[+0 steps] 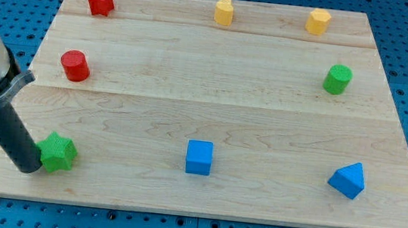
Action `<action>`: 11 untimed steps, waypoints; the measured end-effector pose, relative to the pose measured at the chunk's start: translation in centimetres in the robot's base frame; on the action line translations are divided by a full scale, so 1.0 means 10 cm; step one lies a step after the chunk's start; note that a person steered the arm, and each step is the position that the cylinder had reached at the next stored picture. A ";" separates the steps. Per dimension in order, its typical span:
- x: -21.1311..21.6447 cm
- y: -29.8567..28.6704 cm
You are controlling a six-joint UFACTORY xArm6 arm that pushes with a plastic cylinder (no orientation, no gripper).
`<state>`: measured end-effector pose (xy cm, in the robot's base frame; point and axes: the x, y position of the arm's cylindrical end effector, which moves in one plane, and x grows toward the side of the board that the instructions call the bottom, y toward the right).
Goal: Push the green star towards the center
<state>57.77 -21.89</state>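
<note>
The green star (58,152) lies near the board's bottom left corner. My tip (29,167) rests on the board right at the star's left side, touching or nearly touching it. The dark rod slants up to the view's left edge. The centre of the wooden board (213,100) lies up and to the right of the star.
A red cylinder (75,65) and a red star (100,1) stand at the left. Two yellow blocks (224,12) (318,21) sit along the top. A green cylinder (337,79) is at the right. A blue cube (199,157) and a blue triangular block (347,180) sit along the bottom.
</note>
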 end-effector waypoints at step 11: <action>-0.61 1.01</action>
